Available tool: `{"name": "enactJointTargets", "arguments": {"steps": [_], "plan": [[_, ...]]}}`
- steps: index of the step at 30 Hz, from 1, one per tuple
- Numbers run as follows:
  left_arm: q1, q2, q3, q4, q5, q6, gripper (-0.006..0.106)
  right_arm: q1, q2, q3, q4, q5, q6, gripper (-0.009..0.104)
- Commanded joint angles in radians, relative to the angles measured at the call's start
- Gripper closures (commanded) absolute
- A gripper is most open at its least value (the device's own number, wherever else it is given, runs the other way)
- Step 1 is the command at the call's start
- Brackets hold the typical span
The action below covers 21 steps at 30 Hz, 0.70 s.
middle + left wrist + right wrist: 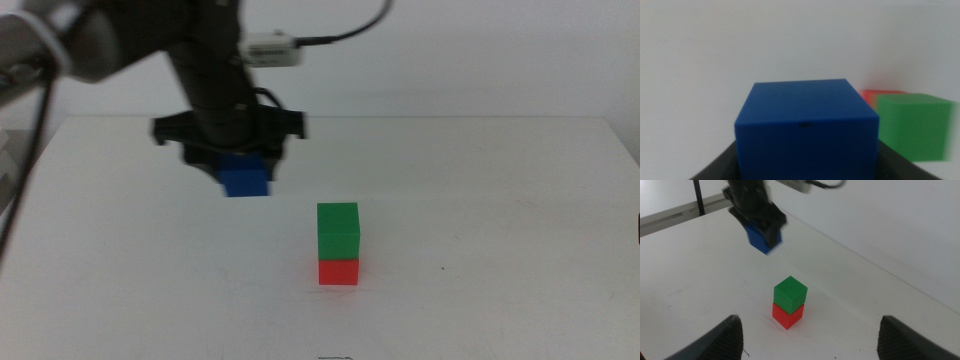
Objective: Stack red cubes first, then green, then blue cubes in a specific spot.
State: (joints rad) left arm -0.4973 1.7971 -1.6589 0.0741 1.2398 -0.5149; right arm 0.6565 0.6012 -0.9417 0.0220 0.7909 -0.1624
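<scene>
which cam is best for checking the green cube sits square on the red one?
Right wrist view: the green cube and red cube both show sharp, from above, with corners visible. Middle view shows only their front faces and the green cube's top. In the left wrist view they are blurred and half hidden behind the blue cube that the left pincer holds.

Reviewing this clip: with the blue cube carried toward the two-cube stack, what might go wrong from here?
The green cube seems square on the red cube, but a sideways bump from the blue cube could topple the stack. The left end effector hides much of the blue cube, so an off-centre release seems possible. The open right end effector waits clear.
</scene>
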Motion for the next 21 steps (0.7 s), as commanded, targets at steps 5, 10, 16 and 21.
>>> {"name": "enactJointTargets", "arguments": {"steps": [5, 10, 16, 21], "plan": [[-0.145, 0.049, -0.155, 0.018, 0.080, -0.111, 0.102, -0.008, 0.006, -0.023, -0.008, -0.072, -0.012, 0.017], [-0.202, 0.086, -0.206, 0.012, 0.080, -0.169, 0.102, -0.008, 0.006, -0.023, -0.008, -0.072, -0.012, 0.017], [-0.218, 0.088, -0.206, 0.009, 0.080, -0.182, 0.102, -0.008, 0.006, -0.023, -0.008, -0.072, -0.012, 0.017], [-0.218, 0.102, -0.206, -0.009, 0.077, -0.192, 0.102, -0.008, 0.006, -0.023, -0.008, -0.072, -0.012, 0.017]]}}
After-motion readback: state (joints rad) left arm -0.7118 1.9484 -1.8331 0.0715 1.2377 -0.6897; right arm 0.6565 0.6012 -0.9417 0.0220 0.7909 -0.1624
